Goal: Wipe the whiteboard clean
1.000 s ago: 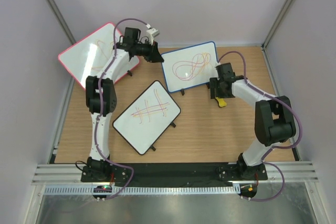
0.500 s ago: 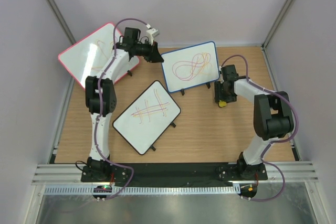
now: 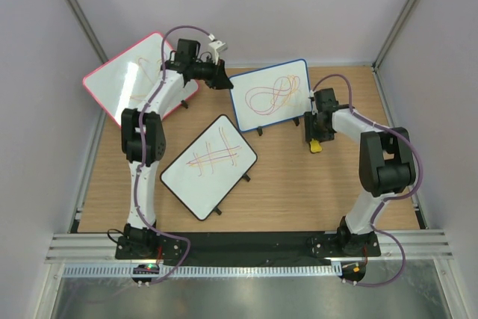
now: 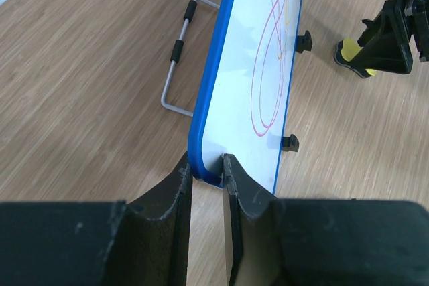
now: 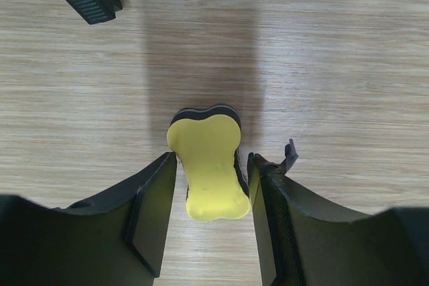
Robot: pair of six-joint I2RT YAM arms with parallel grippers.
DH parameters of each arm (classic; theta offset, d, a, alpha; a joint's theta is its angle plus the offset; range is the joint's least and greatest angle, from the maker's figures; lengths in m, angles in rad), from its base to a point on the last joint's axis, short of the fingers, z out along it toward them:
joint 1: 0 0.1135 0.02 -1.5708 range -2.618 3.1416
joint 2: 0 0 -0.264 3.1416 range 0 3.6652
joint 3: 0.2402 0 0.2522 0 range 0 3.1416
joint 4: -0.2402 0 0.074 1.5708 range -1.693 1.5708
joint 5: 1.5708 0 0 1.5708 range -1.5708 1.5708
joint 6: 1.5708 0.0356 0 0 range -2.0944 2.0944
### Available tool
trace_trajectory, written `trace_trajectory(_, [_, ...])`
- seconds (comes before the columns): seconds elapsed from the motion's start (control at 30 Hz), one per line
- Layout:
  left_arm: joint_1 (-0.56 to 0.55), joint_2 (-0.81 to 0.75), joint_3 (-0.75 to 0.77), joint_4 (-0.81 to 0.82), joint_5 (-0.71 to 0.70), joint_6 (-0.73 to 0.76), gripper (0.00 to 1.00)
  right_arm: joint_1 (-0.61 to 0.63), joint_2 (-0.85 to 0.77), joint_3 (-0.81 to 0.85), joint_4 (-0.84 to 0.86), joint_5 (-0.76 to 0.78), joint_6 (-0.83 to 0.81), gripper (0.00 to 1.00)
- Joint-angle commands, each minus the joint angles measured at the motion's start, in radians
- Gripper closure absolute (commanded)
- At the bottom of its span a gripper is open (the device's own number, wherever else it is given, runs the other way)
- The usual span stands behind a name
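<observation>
left hand (image 4: 204, 165) pinches a corner of the blue-framed whiteboard (image 4: 248, 65), which stands propped up at the far middle of the bench (image 3: 284, 177). right hand (image 5: 211, 160) is spread, straddling a yellow eraser (image 5: 206, 172) lying flat, not clamping it.

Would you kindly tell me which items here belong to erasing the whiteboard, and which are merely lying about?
Job in hand:
blue-framed whiteboard, clamped at its corner by the left gripper
yellow eraser, straddled by the open right gripper

Lying about:
pink-framed board
black-framed board
</observation>
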Motion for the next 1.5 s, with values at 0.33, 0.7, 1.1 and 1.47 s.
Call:
trace_trajectory(0.33, [-0.006, -0.046, -0.017, 0.001, -0.051, 0.072, 1.0, -0.012, -0.008, 0.013, -0.007, -0.032, -0.016, 0.76])
trace_trajectory(0.7, [-0.006, -0.051, -0.025, 0.001, -0.06, 0.078, 1.0, -0.012, -0.138, -0.017, 0.062, -0.06, 0.001, 0.99])
trace_trajectory(1.1, [-0.019, -0.071, -0.063, -0.004, -0.094, 0.115, 1.0, 0.066, -0.146, 0.153, 0.443, 0.147, -0.045, 0.99])
trace_trajectory(1.47, [-0.023, -0.071, -0.06, -0.007, -0.094, 0.121, 1.0, 0.123, 0.145, 0.375, 0.613, 0.221, -0.114, 0.99])
